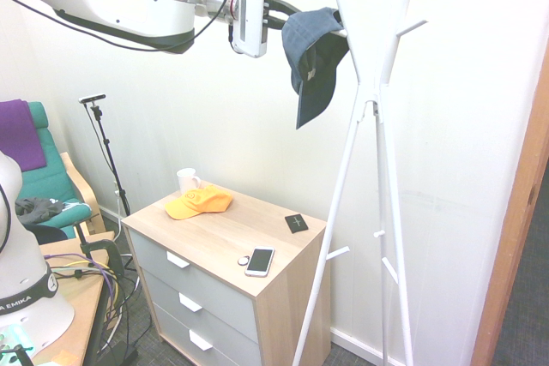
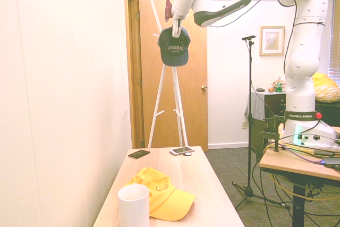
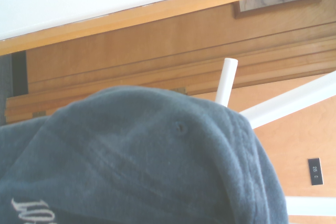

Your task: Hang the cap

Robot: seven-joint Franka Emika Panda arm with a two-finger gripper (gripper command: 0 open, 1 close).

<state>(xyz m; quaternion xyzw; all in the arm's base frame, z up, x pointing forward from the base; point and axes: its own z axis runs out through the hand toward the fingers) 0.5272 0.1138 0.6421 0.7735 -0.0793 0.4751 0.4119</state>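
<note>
The dark navy cap (image 1: 313, 53) hangs high up against the white coat rack (image 1: 375, 83), its brim pointing down. Its crown lies against an upper peg of the rack. My gripper (image 1: 283, 15) comes in level from the left and is shut on the top of the cap. From the other side, the cap (image 2: 174, 48) shows its white lettering below the gripper (image 2: 175, 29), in front of the rack (image 2: 162, 78). In the wrist view the cap (image 3: 142, 161) fills the lower part, and a white peg tip (image 3: 227, 80) shows just beyond its crown.
Below stands a wooden dresser (image 1: 283, 285) with an orange-yellow cap (image 1: 199, 202), a white mug (image 1: 186, 180), a phone (image 1: 260, 261) and a black card (image 1: 297, 223). The wall is close behind the rack. A wooden door (image 2: 188, 104) stands beyond it.
</note>
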